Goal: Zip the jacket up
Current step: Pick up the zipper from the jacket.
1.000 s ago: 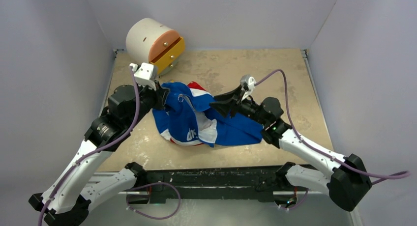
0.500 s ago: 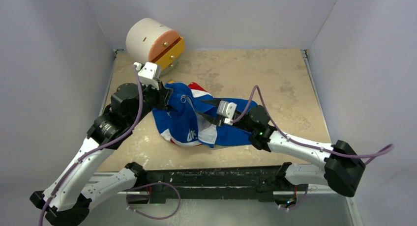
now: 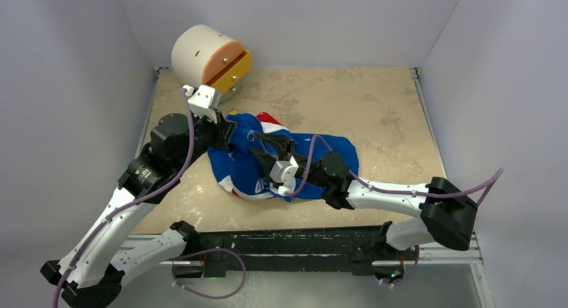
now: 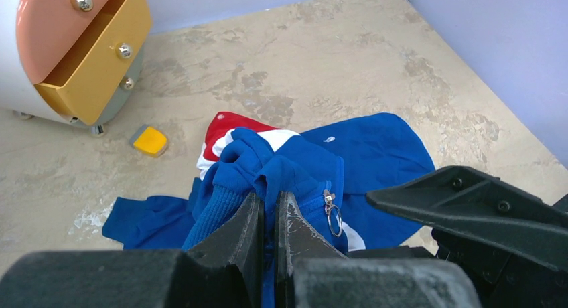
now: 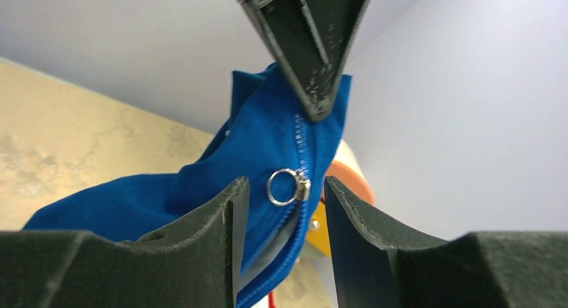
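The blue jacket (image 3: 335, 154), with white and red panels, lies crumpled mid-table. My left gripper (image 4: 269, 201) is shut on a lifted fold of the jacket (image 4: 375, 147) beside the zipper. The zipper pull, a small metal ring (image 4: 334, 219), hangs just right of its fingers. My right gripper (image 5: 287, 187) is open and comes up from below. The ring's slider (image 5: 301, 185) sits in the gap between its fingers, touching neither. In the top view the right gripper (image 3: 261, 144) lies over the jacket's middle, close to the left gripper (image 3: 226, 135).
A white round cabinet with an open yellow drawer (image 3: 228, 68) stands at the back left. A small yellow block (image 4: 149, 140) lies on the table between it and the jacket. Walls close in the table on three sides.
My right arm has swung left across the jacket and turned its wrist, bringing its fingers up around the zipper pull. The left gripper kept its hold and barely shifted.
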Robot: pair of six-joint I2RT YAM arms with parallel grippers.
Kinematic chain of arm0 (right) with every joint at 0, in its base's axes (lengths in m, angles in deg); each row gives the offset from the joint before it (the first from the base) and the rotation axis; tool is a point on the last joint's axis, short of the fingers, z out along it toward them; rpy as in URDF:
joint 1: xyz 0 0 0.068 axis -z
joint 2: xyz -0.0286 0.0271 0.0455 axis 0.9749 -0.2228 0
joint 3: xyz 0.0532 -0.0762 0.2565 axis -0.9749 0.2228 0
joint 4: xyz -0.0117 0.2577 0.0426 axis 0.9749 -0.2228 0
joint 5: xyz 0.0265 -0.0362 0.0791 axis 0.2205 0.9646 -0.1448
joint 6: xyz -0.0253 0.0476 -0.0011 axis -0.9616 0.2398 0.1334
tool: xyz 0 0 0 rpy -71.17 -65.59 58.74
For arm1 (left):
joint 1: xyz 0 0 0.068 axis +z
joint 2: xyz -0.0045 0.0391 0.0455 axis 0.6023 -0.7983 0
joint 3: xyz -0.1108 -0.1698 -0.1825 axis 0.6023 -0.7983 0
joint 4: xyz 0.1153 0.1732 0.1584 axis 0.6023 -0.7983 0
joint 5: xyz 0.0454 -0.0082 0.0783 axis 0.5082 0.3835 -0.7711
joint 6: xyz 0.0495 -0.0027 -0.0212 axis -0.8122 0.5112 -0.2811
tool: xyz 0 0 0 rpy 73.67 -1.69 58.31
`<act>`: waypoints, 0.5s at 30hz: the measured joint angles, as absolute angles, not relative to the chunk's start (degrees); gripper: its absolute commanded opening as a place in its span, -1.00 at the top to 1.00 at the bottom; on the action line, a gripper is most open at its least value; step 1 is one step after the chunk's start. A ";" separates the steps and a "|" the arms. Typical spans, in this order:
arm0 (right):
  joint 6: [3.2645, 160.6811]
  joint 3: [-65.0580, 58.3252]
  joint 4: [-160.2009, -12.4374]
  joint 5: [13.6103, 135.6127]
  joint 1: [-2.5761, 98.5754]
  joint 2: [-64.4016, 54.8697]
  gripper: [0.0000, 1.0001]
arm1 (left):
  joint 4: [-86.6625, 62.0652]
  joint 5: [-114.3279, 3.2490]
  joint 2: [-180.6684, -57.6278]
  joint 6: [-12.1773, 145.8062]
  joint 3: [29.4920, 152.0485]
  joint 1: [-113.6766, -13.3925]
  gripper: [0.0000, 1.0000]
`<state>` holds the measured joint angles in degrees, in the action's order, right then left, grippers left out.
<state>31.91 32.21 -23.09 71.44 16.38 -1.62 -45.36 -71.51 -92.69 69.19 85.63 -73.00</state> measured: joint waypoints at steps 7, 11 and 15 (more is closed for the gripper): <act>27.87 30.36 -22.02 73.87 16.38 -2.97 0.12 | -45.36 -71.37 -92.69 69.19 85.63 -73.00 1.00; 26.82 29.85 -22.52 74.02 16.38 -4.11 0.11 | -45.34 -71.18 -92.69 69.19 85.63 -73.00 1.00; 26.23 29.83 -23.40 73.78 16.31 -4.33 0.08 | -45.34 -71.02 -92.69 69.21 85.63 -73.00 1.00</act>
